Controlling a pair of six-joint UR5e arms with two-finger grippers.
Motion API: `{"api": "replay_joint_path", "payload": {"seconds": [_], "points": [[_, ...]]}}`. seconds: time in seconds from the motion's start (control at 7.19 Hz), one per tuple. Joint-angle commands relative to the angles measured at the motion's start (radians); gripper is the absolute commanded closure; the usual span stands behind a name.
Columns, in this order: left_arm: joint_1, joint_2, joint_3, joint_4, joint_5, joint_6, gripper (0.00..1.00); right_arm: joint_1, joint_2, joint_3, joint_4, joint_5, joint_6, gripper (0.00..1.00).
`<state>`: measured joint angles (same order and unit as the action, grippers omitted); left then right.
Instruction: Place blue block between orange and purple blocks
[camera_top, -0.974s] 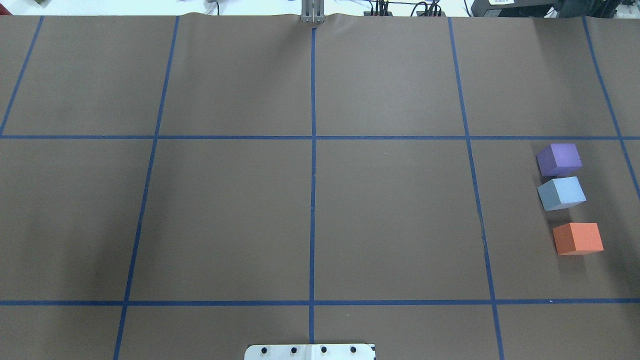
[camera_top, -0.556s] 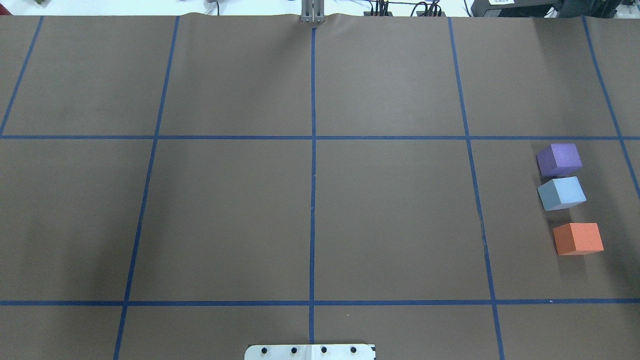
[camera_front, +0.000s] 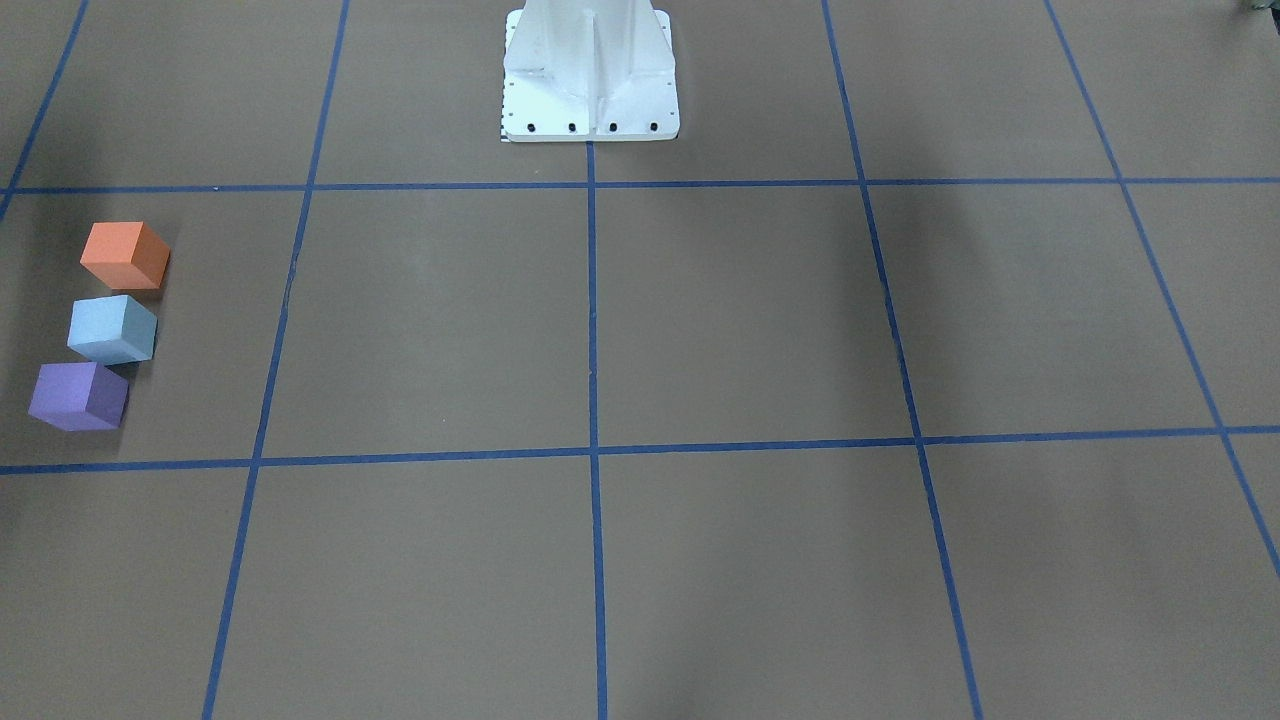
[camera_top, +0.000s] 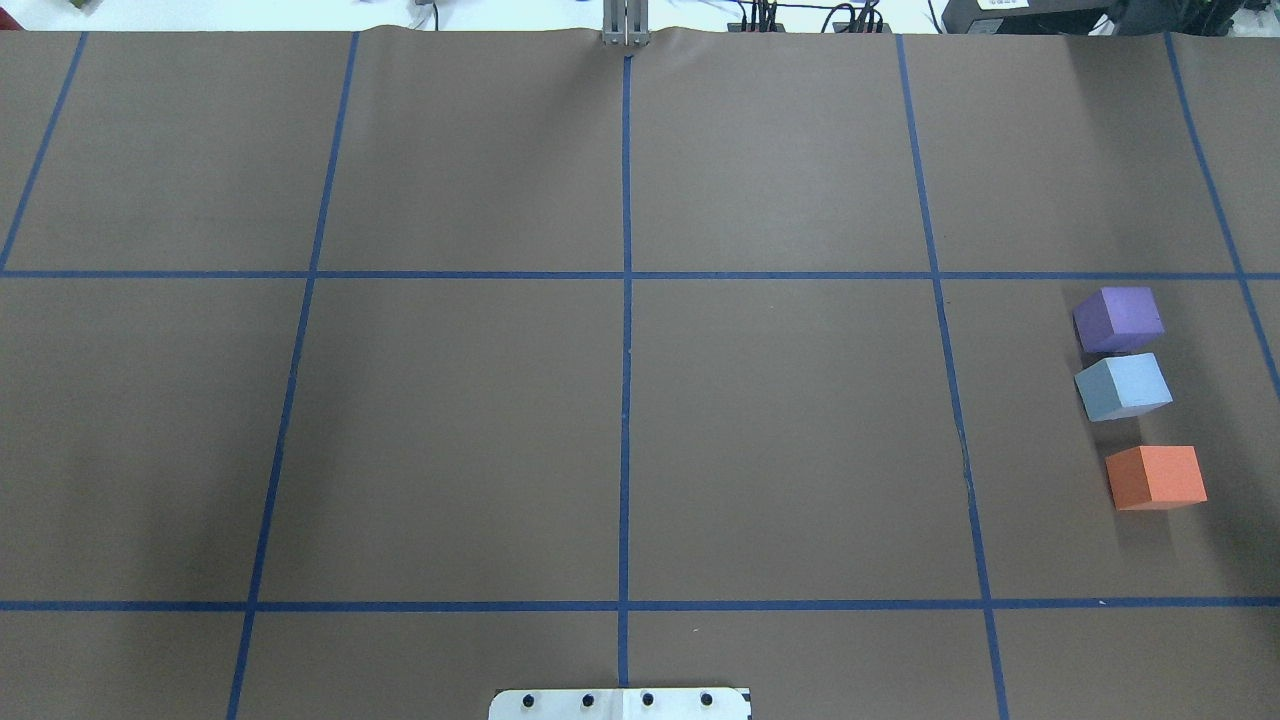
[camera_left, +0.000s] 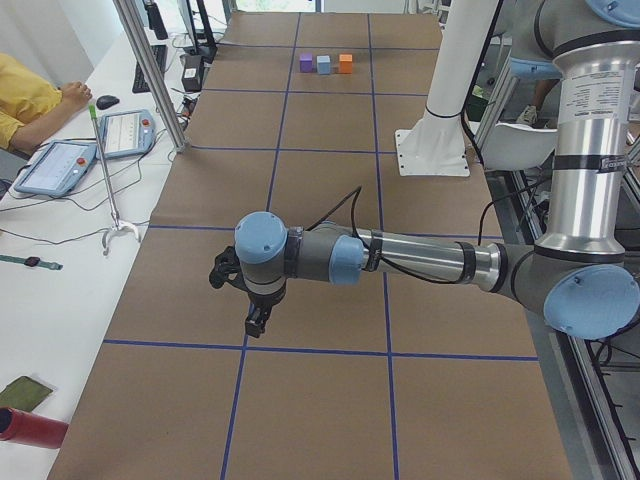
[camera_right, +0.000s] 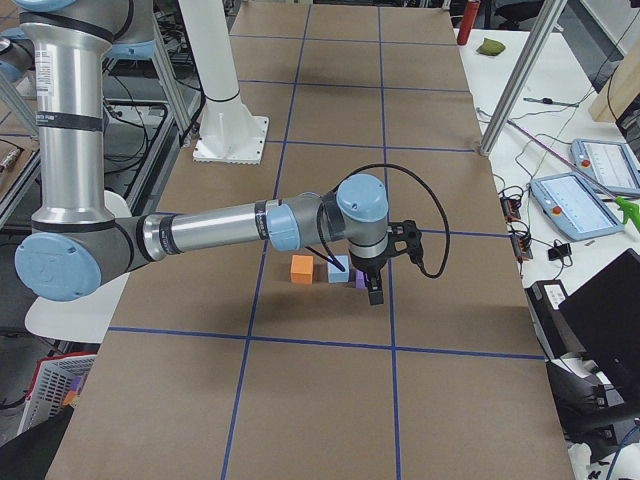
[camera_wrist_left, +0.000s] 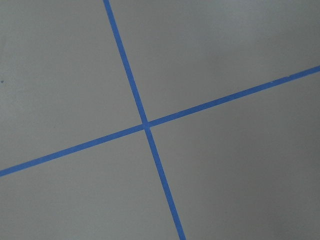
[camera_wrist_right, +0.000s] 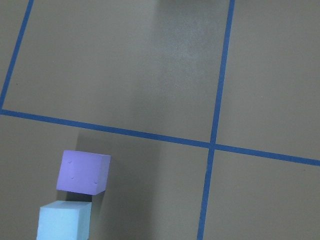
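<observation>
the right gripper (camera_right: 375, 290), black and two-fingered, points down above the table. in the exterior right view its tip lies in front of the matte purple block (camera_top: 1118, 319), a cube. only that side view shows it, so i cannot tell whether its fingers are spread or closed. its wrist camera looks down on the purple block and, at the bottom edge of the view, the top of the light blue block (camera_top: 1123, 386).

the left gripper (camera_left: 256, 322) hangs tip down at the other end of the table, well apart from the blocks. it too shows only from the side, so i cannot tell how wide it stands. its wrist camera shows a crossing of the blue tape lines (camera_top: 626, 400).

the light blue block sits on the brown paper cover (camera_top: 780, 430) between the purple block and the orange block (camera_top: 1156, 477), all three in one row in one grid square. it is just beside the purple one, with a clear gap to the orange.

the white base plate (camera_front: 590, 90) stands at the robot's edge of the table. a person in a yellow shirt (camera_left: 25, 100) sits at the side bench.
</observation>
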<state>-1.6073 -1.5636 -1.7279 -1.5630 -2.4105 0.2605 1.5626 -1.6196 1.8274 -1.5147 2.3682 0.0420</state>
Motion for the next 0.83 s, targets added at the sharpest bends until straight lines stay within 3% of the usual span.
{"api": "replay_joint_path", "payload": {"seconds": [0.0, 0.28, 0.56, 0.7], "points": [[-0.034, 0.0, -0.015, -0.003, 0.001, -0.003, 0.0, 0.0, 0.004, 0.044, -0.001, 0.005, 0.001, 0.0], [-0.036, -0.003, -0.048, -0.002, 0.001, -0.034, 0.0, -0.012, 0.006, 0.023, 0.001, -0.012, 0.004, 0.0], [-0.043, 0.07, -0.161, 0.0, -0.007, -0.041, 0.0, -0.021, 0.023, -0.019, 0.004, -0.006, 0.004, 0.0], [-0.039, 0.068, -0.142, -0.003, -0.001, -0.043, 0.0, -0.021, 0.012, 0.001, 0.002, 0.009, 0.009, 0.0]]}}
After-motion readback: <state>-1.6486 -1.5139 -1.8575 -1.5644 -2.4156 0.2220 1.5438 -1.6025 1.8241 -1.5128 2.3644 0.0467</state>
